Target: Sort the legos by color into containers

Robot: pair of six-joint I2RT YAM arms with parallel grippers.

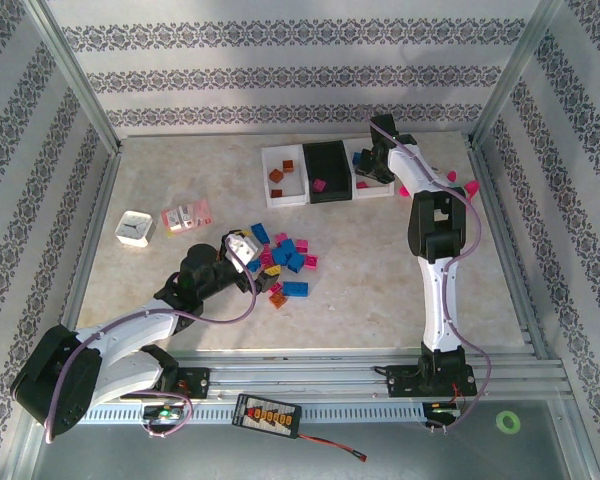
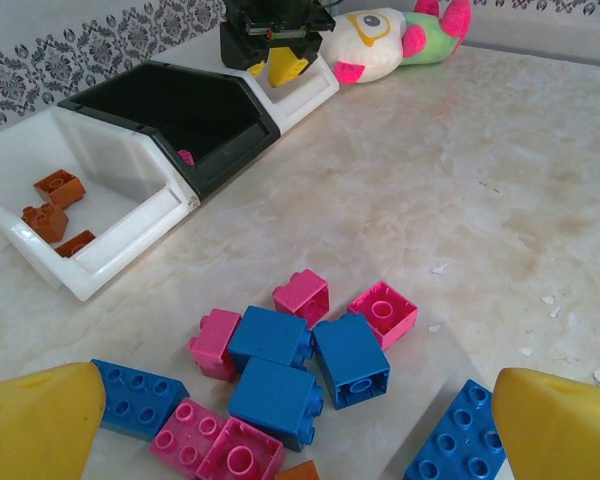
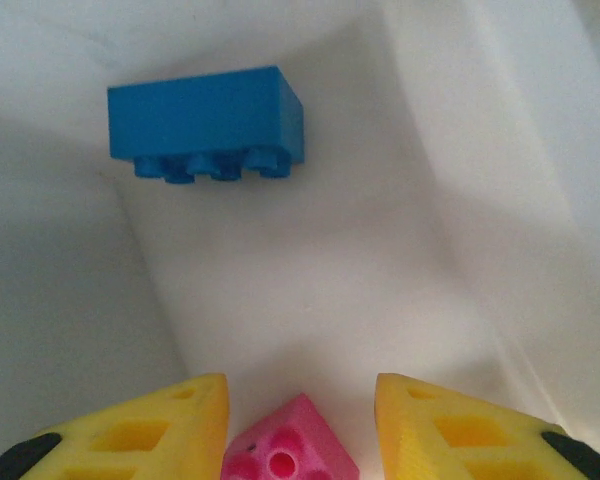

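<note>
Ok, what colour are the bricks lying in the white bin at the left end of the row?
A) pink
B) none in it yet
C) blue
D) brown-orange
D: the left wrist view shows brown-orange bricks lying inside the left white bin, right beside the black bin.

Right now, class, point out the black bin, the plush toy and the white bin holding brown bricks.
black bin [image 2: 238,128]: left wrist view, front rim.
plush toy [image 2: 385,55]: left wrist view, white face.
white bin [image 2: 120,245]: left wrist view, front wall.
</note>
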